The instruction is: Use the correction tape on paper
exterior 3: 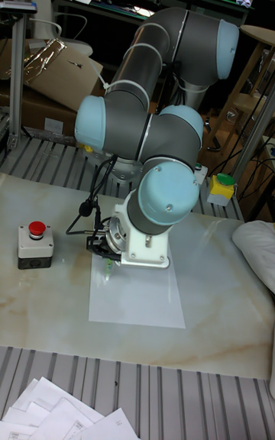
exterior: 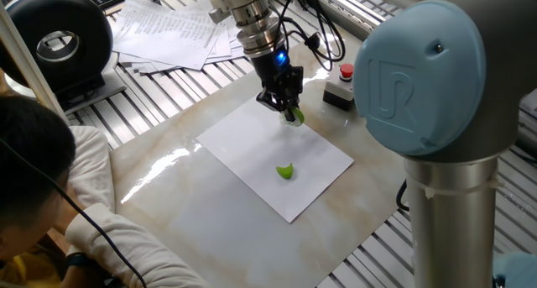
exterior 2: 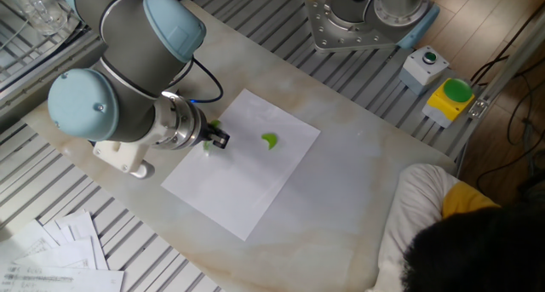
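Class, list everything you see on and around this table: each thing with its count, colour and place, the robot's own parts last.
blank white paper sheet: one, white, middle of the marble table.
small green cap-like piece: one, green, lying on the sheet.
green correction tape: one, green, in the gripper at the sheet's far edge.
red-button box: one, white and black with red button, beside the sheet.
printed sheets: a stack, white, far-left.
gripper: one, black, shut on the tape.

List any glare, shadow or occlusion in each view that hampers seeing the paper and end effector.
One fixed view: glare streak on the table left of the paper; end effector clear. The other fixed view: the arm's wrist partly hides the end effector. Tall fixed view: arm covers the paper's top; dim background.
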You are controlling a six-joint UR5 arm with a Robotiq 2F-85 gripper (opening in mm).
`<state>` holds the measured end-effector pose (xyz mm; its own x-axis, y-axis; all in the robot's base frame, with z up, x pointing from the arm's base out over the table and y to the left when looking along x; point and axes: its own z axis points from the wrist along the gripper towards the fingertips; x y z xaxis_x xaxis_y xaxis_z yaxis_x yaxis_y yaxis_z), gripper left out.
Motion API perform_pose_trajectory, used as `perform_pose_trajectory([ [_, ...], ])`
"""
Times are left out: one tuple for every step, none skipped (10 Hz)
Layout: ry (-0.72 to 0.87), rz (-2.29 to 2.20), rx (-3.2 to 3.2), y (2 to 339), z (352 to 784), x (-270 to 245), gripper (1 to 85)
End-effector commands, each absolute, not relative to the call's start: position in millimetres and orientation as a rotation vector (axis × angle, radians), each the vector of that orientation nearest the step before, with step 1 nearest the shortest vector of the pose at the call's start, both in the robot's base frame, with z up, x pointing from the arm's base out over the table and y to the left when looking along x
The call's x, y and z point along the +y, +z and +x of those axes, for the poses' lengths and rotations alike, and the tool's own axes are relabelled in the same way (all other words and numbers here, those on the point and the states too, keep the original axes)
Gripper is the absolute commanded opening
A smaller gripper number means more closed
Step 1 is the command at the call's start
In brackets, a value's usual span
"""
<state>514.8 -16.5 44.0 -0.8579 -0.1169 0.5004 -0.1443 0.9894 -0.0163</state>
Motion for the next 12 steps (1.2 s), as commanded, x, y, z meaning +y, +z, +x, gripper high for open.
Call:
perform_pose_trajectory([
  [0.055,0.181,-2.619,41.9,516.2,-13.9,1.0],
  [0.060,0.184,-2.620,40.9,516.1,-15.5,1.0],
  [0.060,0.184,-2.620,40.1,515.6,-16.0,1.0],
  [0.060,0.184,-2.620,39.2,514.6,-16.6,1.0],
  [0.060,0.186,-2.621,38.2,514.0,-17.6,1.0],
  [0.056,0.185,-2.622,37.7,513.2,-17.6,1.0],
  [0.058,0.184,-2.620,38.3,512.4,-17.2,1.0],
  [0.059,0.180,-2.616,40.3,511.4,-15.9,1.0],
  [0.059,0.178,-2.608,43.6,510.5,-14.6,1.0],
  [0.059,0.178,-2.605,45.2,510.0,-14.1,1.0],
  [0.057,0.178,-2.605,44.6,509.1,-15.1,1.0],
  [0.053,0.182,-2.610,42.3,507.1,-16.6,1.0],
])
